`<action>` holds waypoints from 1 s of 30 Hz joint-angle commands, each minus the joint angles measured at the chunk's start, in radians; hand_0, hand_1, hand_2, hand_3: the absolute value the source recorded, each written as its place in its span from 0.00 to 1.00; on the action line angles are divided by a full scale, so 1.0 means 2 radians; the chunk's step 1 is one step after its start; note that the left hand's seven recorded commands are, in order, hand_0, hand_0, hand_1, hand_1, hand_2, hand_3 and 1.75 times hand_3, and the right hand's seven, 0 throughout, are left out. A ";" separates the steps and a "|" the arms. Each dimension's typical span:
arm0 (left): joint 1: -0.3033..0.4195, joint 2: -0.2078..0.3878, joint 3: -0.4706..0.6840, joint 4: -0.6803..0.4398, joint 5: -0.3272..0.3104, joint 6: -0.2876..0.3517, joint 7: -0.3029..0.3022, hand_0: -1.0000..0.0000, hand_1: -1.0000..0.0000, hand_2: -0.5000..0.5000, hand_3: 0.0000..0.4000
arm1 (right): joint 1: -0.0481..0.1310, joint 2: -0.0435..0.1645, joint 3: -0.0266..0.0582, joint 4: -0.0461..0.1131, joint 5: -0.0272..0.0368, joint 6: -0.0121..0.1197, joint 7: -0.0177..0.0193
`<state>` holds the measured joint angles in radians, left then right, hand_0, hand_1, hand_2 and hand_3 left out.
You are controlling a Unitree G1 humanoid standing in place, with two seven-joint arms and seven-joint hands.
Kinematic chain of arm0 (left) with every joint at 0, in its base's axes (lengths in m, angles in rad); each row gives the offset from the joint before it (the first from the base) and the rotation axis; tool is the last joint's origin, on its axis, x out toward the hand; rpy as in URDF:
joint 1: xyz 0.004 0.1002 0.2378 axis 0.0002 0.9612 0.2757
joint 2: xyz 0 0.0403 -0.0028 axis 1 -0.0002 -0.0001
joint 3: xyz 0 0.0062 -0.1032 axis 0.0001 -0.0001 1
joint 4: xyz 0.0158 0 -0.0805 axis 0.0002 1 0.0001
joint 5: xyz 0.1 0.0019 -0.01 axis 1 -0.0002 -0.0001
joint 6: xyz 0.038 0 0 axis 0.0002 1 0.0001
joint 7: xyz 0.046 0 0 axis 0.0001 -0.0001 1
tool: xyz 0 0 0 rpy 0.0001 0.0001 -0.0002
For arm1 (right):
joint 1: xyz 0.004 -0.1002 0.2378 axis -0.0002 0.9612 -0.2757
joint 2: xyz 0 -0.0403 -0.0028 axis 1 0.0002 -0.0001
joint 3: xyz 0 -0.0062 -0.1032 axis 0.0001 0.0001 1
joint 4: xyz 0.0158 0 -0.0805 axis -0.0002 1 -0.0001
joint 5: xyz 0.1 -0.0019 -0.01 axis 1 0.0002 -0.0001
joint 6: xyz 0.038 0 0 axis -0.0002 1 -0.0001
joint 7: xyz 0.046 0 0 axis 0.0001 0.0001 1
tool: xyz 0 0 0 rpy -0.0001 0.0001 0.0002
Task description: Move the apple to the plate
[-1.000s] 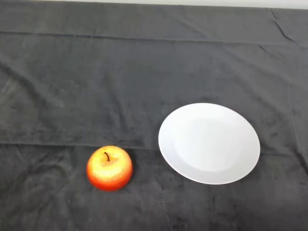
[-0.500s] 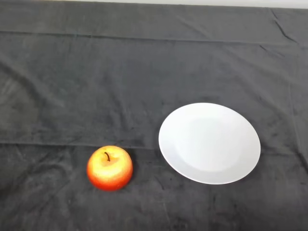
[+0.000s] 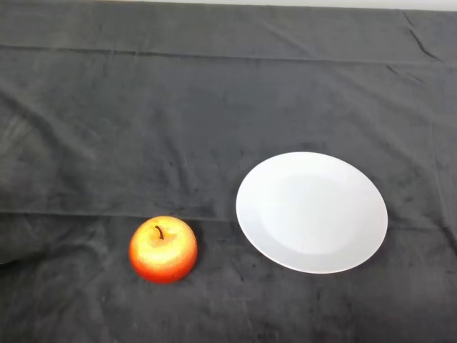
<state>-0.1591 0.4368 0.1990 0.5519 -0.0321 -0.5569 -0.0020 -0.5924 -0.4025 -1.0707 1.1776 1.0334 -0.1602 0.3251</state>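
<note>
A red and yellow apple with a short dark stem stands upright on the dark cloth, low and left of centre in the head view. To its right lies a round white plate with nothing on it. A strip of cloth about as wide as the apple's half separates the two.
The dark cloth covers the whole table, with long creases running across the back and a fold line level with the plate's near half. The table's far edge shows at the top.
</note>
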 commanded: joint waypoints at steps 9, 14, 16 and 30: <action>0.041 -0.014 -0.052 -0.088 0.025 0.050 0.001 1.00 1.00 0.50 0.00 | 0.001 -0.013 -0.0023 -0.008 -0.0030 0.001 -0.0019; 0.048 -0.019 -0.079 -0.115 0.035 0.068 -0.001 1.00 1.00 0.50 0.00 | 0.001 -0.012 -0.0017 -0.010 -0.0033 0.001 -0.0031; 0.051 -0.020 -0.090 -0.124 0.040 0.074 -0.002 1.00 1.00 0.50 0.00 | 0.001 -0.012 -0.0015 -0.011 -0.0034 0.001 -0.0035; 0.049 -0.026 -0.168 -0.158 0.072 0.110 -0.008 1.00 1.00 0.50 0.00 | 0.002 -0.010 -0.0003 -0.014 -0.0039 0.002 -0.0060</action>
<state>-0.0608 0.3807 -0.1359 0.2774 0.0959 -0.3494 -0.0105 -0.5923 -0.4027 -1.0703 1.1774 1.0332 -0.1600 0.3244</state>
